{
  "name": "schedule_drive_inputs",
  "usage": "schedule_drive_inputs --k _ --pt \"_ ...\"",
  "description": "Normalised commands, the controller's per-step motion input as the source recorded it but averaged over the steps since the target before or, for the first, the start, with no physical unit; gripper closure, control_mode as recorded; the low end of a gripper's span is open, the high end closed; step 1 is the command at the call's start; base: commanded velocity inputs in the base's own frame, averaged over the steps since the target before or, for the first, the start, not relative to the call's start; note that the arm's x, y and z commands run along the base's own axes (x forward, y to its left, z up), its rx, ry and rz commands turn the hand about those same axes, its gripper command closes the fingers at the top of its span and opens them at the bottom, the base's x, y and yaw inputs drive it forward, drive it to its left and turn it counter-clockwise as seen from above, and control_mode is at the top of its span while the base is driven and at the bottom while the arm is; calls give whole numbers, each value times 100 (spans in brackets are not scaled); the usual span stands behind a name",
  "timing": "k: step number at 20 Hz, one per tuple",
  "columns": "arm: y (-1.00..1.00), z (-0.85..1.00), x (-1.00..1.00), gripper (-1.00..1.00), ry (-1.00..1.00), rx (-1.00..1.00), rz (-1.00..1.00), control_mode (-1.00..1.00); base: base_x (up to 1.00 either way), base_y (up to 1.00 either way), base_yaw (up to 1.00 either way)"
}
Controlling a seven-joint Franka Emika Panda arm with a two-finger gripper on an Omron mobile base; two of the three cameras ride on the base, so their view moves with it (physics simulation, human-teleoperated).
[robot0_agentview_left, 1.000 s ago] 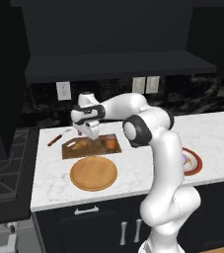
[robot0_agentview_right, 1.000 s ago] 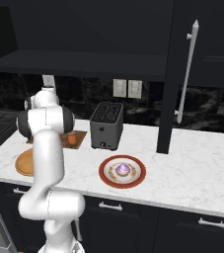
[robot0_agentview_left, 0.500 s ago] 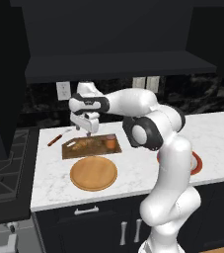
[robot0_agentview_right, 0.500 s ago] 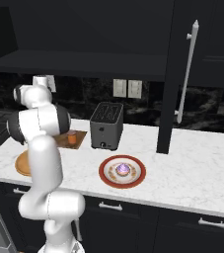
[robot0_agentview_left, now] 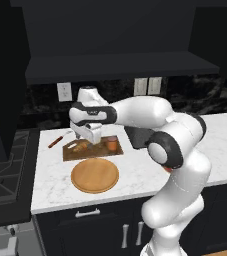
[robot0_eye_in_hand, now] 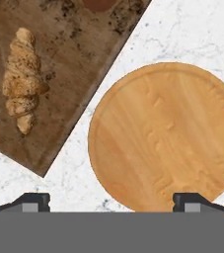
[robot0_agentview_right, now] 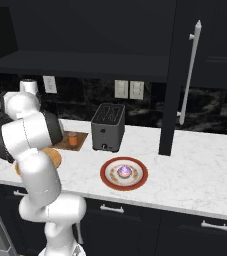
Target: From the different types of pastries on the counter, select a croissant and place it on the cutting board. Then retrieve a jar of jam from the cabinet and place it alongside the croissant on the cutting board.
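Dark kitchen here, black wall cabinets (robot0_agentview_left: 110,30) overhead and a white marble-patterned counter with grey veins (robot0_agentview_left: 50,180) running over dark base cabinets. On it sits the dark brown rectangular wooden cutting board (robot0_agentview_left: 97,151), and in the hand view the little golden-brown crescent croissant (robot0_eye_in_hand: 22,78) is lying on that board at about 9 o'clock, close to the handle cutout. The small orange cylindrical jam jar with the reddish-brown lid (robot0_agentview_left: 112,143) is standing upright on the same board too, toward its right end in the left base view, a bit apart from the croissant (robot0_agentview_left: 79,146).

Just in front of the board there's a round lighter wooden plate (robot0_eye_in_hand: 167,136), sitting at roughly 3 o'clock in the hand view, near the board's edge but not on it.

The two-finger gripper (robot0_eye_in_hand: 112,201) hangs above all this with its dark tips spread wide, nothing between them.

Over in the right base view: a dark boxy toaster (robot0_agentview_right: 108,127) at 11 o'clock of a red-rimmed plate (robot0_agentview_right: 109,175), which carries a small round pastry with purple-pink topping (robot0_agentview_right: 125,172).
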Motion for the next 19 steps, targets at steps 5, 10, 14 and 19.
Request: schedule_drive_inputs --k 5,10,14,19 --pt "0 100 -35 -100 0 3 0 -100 0 0 0" --pt "-16 34 -94 -100 -10 2 0 -100 0 0 0" --pt "-49 -17 -100 -100 -27 3 0 -100 0 0 0" --pt "-77 -26 -100 -100 -26 9 0 -100 0 0 0"
